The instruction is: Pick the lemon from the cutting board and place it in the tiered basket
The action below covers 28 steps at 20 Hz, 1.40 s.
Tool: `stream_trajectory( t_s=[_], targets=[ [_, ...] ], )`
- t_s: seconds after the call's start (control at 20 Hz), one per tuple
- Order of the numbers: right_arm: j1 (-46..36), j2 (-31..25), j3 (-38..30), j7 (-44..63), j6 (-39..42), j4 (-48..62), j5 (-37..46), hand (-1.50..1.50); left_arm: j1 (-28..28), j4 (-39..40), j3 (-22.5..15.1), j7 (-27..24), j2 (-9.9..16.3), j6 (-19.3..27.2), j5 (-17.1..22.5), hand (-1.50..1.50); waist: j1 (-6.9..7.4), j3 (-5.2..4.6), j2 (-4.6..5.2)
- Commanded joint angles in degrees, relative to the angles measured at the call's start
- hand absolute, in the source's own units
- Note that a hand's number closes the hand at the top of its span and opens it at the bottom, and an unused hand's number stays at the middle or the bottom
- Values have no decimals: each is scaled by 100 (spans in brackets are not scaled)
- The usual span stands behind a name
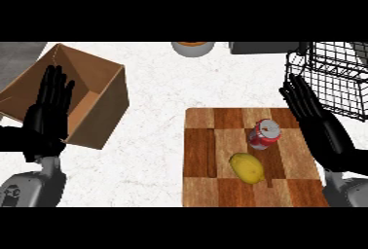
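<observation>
Lemon (pixel 247 168) lies ungrasped on the cutting board (pixel 208 187), lower right, beside a red can (pixel 264 134). Right hand (pixel 316 121) and left hand (pixel 46 114): fingers straight, holding nothing. Tiered basket (pixel 332 78), upper right, awaits. Nothing accomplished; whole transfer remains.

Partly seen, from my station:
- Cardboard box (pixel 68 97), counter's left edge: my left hand (pixel 46 114) covers part of its opening.
- Tiered basket (pixel 330 78), far right corner: cut by the view's edge.
- Round vessel (pixel 193 47), far edge: only its near rim shows; contents unreadable.
- Cutting board (pixel 208 160): right edge hidden under my right hand (pixel 323 129).
</observation>
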Motion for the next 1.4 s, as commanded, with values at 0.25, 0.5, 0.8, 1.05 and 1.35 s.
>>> stream_trajectory(
  t_s=[0.25, 0.5, 0.8, 1.05, 1.35],
  targets=[
    [-875, -614, -588, -378, 277, -103, 295, 150, 1251, 512, -862, 443, 178, -182, -779, 0, 107, -244, 90],
    [-197, 86, -1492, 167, -1381, 861, -2, -150, 1355, 163, -834, 873, 205, -218, -629, 0, -97, -232, 126],
    [251, -312, -1318, 34, -575, 127, -100, -150, 1915, 42, -868, 679, 198, -284, -759, 0, -224, -259, 47],
    [530, -1533, -608, 1243, 169, -183, 454, -150, 2294, -584, -848, 957, 311, -318, -765, 0, -188, -290, 21],
    [484, -2582, 56, 2250, 476, -1249, 1434, -150, 2560, -664, -955, 763, 182, -217, -1028, 0, -238, -301, -5]
  ],
)
